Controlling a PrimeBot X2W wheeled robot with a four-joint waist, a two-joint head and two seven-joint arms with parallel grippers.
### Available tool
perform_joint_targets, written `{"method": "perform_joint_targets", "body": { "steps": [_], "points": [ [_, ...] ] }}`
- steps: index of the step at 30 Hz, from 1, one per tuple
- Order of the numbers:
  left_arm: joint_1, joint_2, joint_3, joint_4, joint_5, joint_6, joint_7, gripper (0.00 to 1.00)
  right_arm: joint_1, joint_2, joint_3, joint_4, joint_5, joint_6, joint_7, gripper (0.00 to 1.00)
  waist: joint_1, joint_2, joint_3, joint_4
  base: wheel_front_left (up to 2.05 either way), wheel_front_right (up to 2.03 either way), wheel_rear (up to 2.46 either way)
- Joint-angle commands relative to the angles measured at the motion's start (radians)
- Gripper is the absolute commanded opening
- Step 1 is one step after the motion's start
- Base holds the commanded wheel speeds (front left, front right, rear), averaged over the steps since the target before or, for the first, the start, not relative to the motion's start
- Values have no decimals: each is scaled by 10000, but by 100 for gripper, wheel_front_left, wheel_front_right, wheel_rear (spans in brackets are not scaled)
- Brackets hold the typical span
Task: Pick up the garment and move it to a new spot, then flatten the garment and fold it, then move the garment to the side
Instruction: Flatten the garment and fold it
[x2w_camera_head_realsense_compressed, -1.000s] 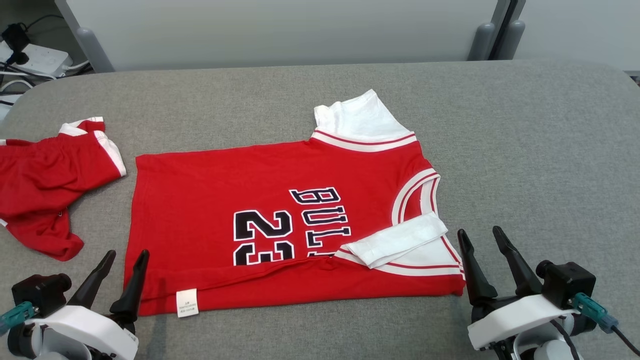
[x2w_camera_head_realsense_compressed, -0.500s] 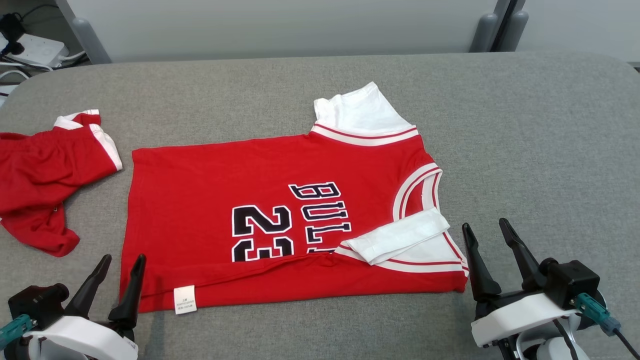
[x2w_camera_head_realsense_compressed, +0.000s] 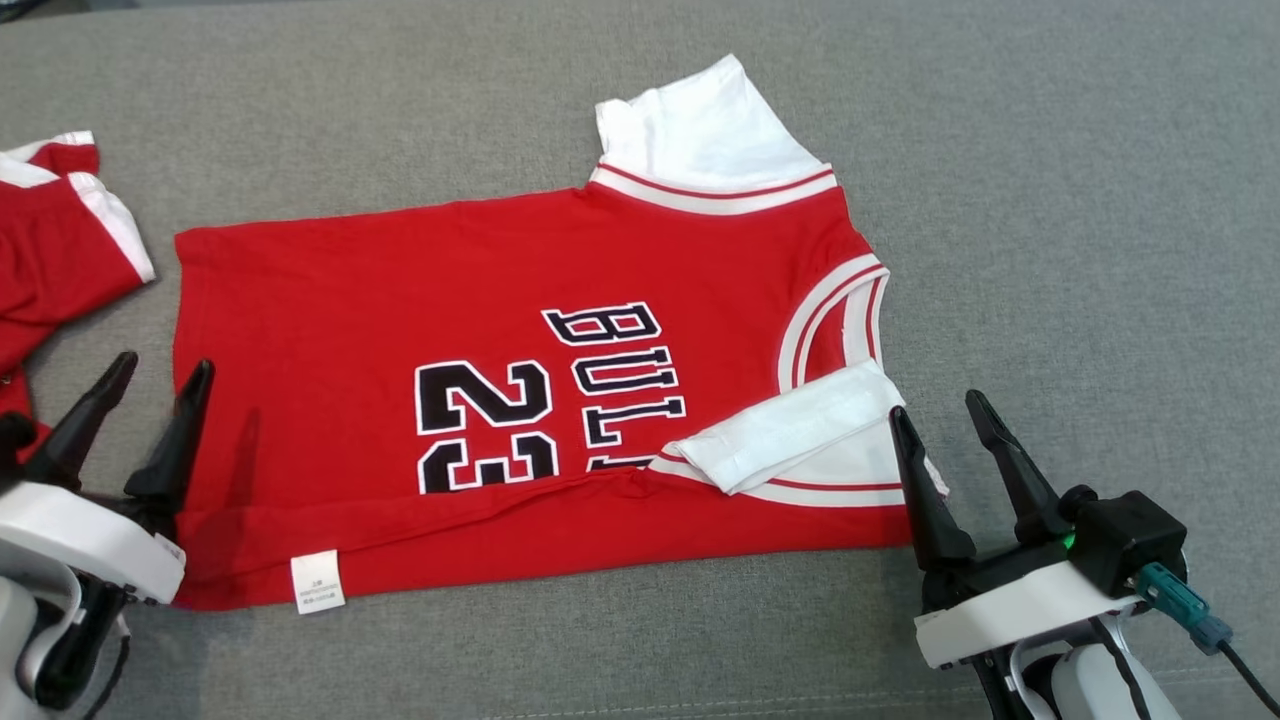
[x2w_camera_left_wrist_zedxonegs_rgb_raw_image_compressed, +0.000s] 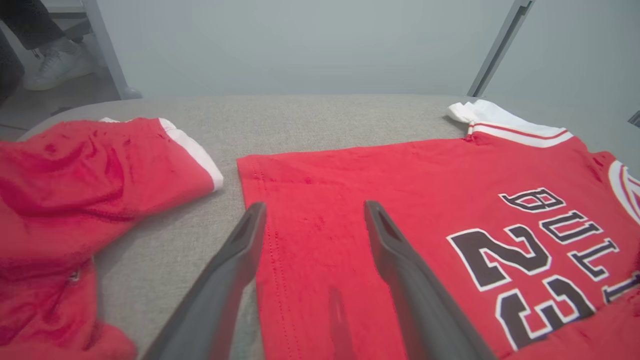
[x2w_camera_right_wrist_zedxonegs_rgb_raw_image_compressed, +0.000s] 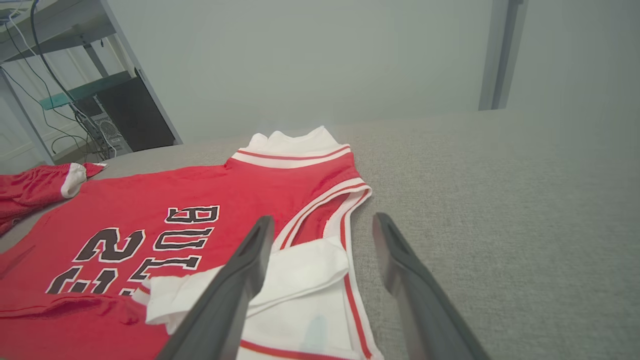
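Across the middle of the head view the jersey (x2w_camera_head_realsense_compressed: 500, 330) lies flat on the grey pad (x2w_camera_head_realsense_compressed: 1050, 250), hem toward the left of the frame and collar toward the right. Its near long edge is turned over in a narrow band that shows a label (x2w_camera_head_realsense_compressed: 318, 582).

The left gripper (x2w_camera_head_realsense_compressed: 166, 362) stands at the lower left with its fingers spread and nothing between them. In its wrist view the fingers straddle the hem corner, one over the pad and one over red cloth. The right gripper (x2w_camera_head_realsense_compressed: 934, 404) is at the lower right, likewise spread and empty. One finger is above the loose white sleeve (x2w_camera_head_realsense_compressed: 790, 435) and the other is over bare pad.

The sleeve looks like the main risk: a pinch there may catch only that flap and pull it out of the fold. The cloth is thin, so either gripper may take just the top layer of the band or nip the pad beneath. If one arm lifts ahead of the other, the fold will probably skew.

On the left, the shorts (x2w_camera_head_realsense_compressed: 50, 250) sit just beside the hem with only a thin grey strip between, so a wide reach there could snag them. The right side and top of the frame are bare pad, which seems the freer room for setting the jersey aside.
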Motion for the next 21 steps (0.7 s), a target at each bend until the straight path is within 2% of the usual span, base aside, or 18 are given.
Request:
{"method": "perform_joint_targets", "body": {
  "steps": [1,12,21],
  "points": [
    [-557,595,297,-53,-145,2,-103,100,-156,-58,243,-326,79,-2,-129,100,0,0,365,-216,0,0,0],
    [-2548,2358,-1144,739,-1391,2,-85,100,56,-58,744,-1379,246,-2,-132,100,0,0,1635,-989,0,0,0],
    [-3463,3331,-1660,1208,-1907,2,-99,100,328,-58,1034,-2044,255,-2,-133,100,0,0,2316,-1466,0,0,0]
  ]
}}
